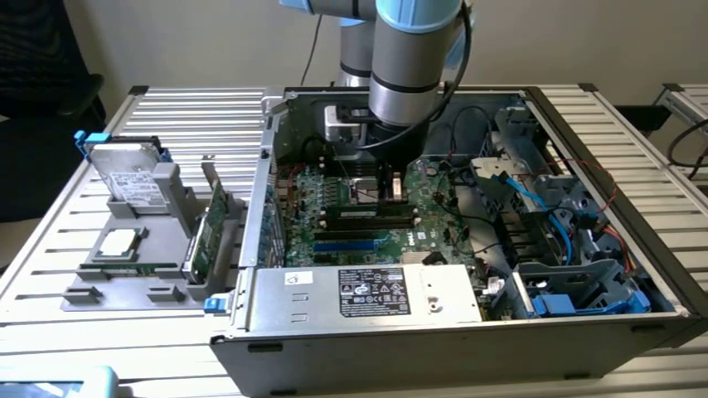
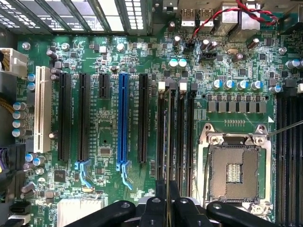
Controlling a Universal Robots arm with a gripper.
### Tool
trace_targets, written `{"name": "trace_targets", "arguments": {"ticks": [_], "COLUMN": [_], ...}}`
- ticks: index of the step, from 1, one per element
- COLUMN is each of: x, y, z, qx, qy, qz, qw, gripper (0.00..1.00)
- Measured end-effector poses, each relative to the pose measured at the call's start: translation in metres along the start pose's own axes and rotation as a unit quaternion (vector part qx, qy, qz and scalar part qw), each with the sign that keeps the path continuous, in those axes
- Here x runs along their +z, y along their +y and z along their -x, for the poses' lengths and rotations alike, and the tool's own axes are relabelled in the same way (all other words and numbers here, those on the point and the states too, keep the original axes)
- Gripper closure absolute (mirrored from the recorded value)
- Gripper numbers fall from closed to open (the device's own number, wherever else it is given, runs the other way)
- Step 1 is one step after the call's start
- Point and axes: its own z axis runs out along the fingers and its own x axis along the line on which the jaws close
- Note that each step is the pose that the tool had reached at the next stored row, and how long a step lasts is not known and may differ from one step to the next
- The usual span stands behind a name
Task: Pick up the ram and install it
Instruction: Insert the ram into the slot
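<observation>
In the exterior view I see my gripper (image 1: pixel 385 184) low inside the case (image 1: pixel 265 166), twelve o'clock from the power supply (image 1: pixel 366 292), with cables (image 1: pixel 529 192) crowding at three o'clock. In the wrist view its fingers (image 2: pixel 157 205) clamp the ram (image 2: pixel 168 137) edge-on along the memory slots (image 2: pixel 182 132), with the CPU socket (image 2: pixel 234 170) just beside.

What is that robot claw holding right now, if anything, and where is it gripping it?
The black gripper pinches a thin, narrow ram stick, seen edge-on, by its top long edge, above the long black memory slots.

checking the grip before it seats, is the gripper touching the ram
Touching. The wrist view shows the gripper closed against both faces of the ram, which is seen edge-on, with no gap either side.
</observation>
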Motion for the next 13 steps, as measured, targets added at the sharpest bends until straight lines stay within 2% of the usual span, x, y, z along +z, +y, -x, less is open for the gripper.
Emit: {"name": "trace_targets", "arguments": {"ticks": [13], "x": [0.0015], "y": [-0.0005], "z": [-0.0012], "qx": [-0.001], "qy": [-0.0001], "qz": [-0.0001], "qw": [1.0000], "gripper": [0.86]}}
